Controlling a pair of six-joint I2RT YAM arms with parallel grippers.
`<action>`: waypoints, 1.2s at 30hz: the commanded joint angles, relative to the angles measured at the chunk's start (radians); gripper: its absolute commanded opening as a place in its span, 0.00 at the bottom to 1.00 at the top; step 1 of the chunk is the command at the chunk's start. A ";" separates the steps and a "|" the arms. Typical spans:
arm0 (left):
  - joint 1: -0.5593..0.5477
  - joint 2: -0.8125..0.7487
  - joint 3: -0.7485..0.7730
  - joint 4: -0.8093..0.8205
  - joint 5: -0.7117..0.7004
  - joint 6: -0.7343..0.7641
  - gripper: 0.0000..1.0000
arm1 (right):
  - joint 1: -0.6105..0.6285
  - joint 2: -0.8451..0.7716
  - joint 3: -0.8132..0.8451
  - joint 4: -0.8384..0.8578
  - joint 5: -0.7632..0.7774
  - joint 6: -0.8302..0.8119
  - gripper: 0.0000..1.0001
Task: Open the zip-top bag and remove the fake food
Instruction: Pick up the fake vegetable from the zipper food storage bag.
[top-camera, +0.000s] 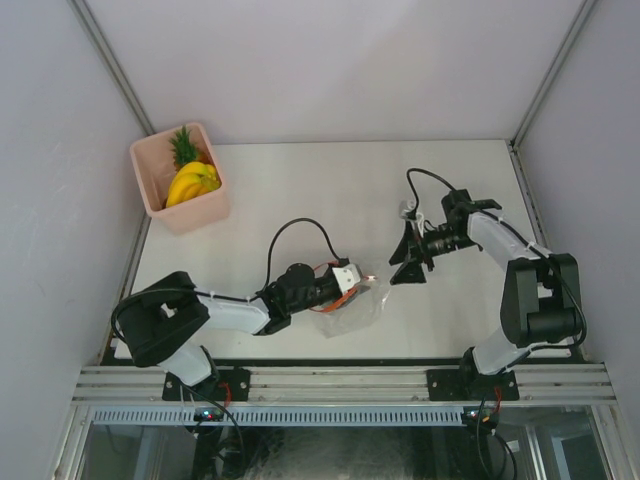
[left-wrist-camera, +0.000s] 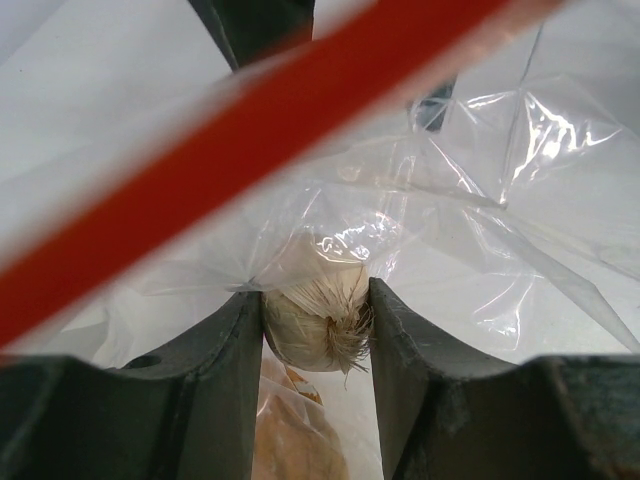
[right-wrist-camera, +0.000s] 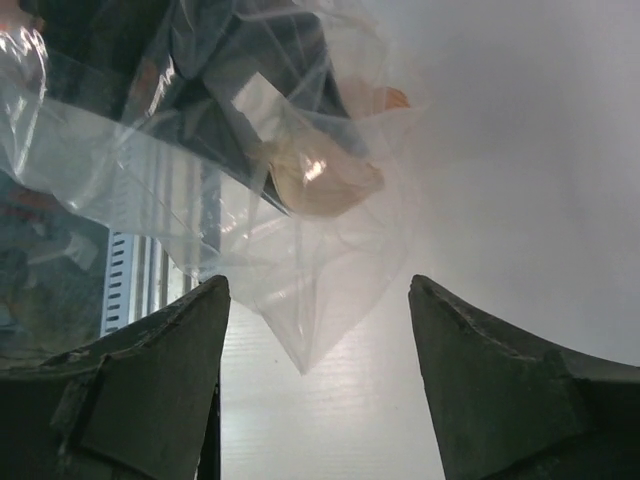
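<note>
The clear zip-top bag (top-camera: 362, 308) lies crumpled near the table's front edge, and its red zip strip (left-wrist-camera: 250, 140) crosses close to the left wrist camera. My left gripper (left-wrist-camera: 318, 300) reaches past the strip and is shut on a white garlic-like piece of fake food (left-wrist-camera: 316, 322), with plastic film draped over the piece's far side. An orange piece (left-wrist-camera: 295, 430) lies below it. My right gripper (right-wrist-camera: 318, 290) stands open, apart from the bag, and a loose bag corner (right-wrist-camera: 303, 365) points between its fingers. A yellow banana bunch (top-camera: 193, 183) and a pineapple (top-camera: 184, 148) lie in the pink bin.
The pink square bin (top-camera: 198, 214) stands at the table's far left corner against the wall. The table's metal front rail (top-camera: 340, 385) runs just in front of the bag. Both arms' cables loop above the table surface.
</note>
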 joint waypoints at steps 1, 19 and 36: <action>0.002 -0.027 0.048 0.017 0.003 0.020 0.23 | 0.090 0.002 0.006 0.103 0.013 0.139 0.68; 0.013 -0.136 -0.036 0.010 -0.035 -0.021 0.24 | 0.074 -0.051 -0.010 0.272 0.223 0.289 0.00; 0.074 0.009 -0.035 0.102 0.016 -0.226 0.29 | 0.148 -0.040 -0.041 0.314 0.281 0.277 0.00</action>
